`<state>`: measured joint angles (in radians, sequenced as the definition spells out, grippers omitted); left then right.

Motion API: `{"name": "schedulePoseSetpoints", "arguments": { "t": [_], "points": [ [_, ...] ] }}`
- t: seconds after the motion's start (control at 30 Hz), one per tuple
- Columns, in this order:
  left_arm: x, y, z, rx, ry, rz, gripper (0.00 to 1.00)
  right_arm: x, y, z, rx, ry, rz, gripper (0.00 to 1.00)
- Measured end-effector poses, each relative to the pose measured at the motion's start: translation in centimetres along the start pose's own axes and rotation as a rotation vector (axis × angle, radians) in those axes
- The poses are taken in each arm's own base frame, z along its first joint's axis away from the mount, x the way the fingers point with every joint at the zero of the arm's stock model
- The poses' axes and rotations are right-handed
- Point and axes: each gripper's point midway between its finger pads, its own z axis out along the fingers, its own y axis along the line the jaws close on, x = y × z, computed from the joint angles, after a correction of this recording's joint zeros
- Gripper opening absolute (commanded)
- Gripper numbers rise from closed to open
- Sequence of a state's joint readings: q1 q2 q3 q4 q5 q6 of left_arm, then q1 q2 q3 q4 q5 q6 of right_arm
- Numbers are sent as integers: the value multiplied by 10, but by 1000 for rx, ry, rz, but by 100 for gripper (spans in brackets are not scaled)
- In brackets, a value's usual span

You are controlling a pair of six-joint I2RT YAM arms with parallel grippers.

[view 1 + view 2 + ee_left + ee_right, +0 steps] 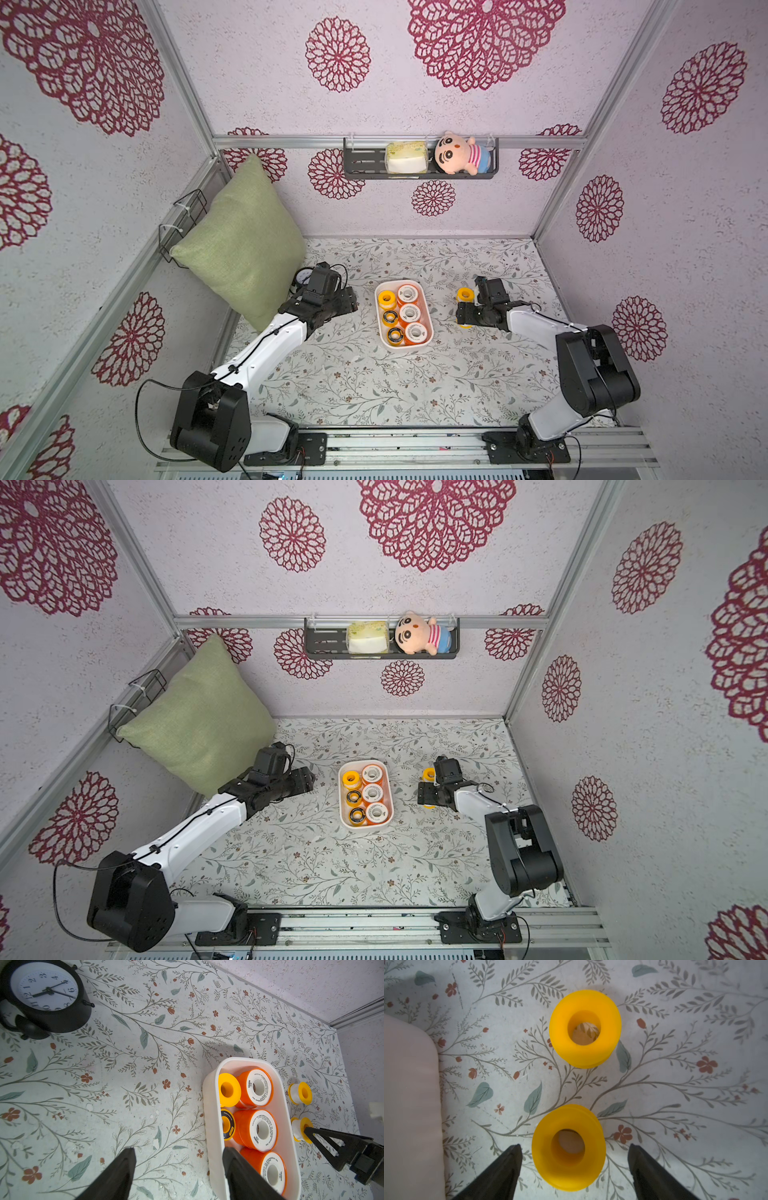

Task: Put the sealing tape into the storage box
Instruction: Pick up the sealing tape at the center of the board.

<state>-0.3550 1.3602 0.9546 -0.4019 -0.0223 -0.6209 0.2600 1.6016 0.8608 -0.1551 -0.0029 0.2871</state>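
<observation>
The storage box, a white tub, sits mid-table and holds three orange sealing tape spools and three smaller yellow ones. Two more yellow spools stand on the table to its right: a far one and a near one. My right gripper is open around the near spool, with a gap on each side. My left gripper hangs open and empty just left of the box.
A black alarm clock stands behind my left arm, beside a green pillow leaning in the left corner. A dark wall shelf at the back holds a plush doll and a packet. A wire basket hangs on the left wall.
</observation>
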Motion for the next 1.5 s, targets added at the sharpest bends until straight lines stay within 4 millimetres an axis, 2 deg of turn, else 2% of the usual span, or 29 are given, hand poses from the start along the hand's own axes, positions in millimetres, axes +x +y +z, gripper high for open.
{"name": "schedulePoseSetpoints", "arguments": {
  "t": [0.17, 0.53, 0.93, 1.2, 1.5],
  "points": [
    [1, -1, 0, 5, 4, 0, 73, 2, 2, 9, 6, 22, -6, 80],
    [4, 0, 5, 3, 22, 0, 73, 0, 5, 14, 6, 30, -8, 64],
    [13, -4, 14, 31, 67, -7, 73, -1, 6, 17, 4, 34, -7, 65],
    [26, -16, 34, 96, 130, -31, 66, -3, 8, 17, 0, 31, -6, 59],
    [41, -44, 67, 173, 202, -38, 55, -9, 12, 4, -20, -2, 5, 58]
  ]
}}
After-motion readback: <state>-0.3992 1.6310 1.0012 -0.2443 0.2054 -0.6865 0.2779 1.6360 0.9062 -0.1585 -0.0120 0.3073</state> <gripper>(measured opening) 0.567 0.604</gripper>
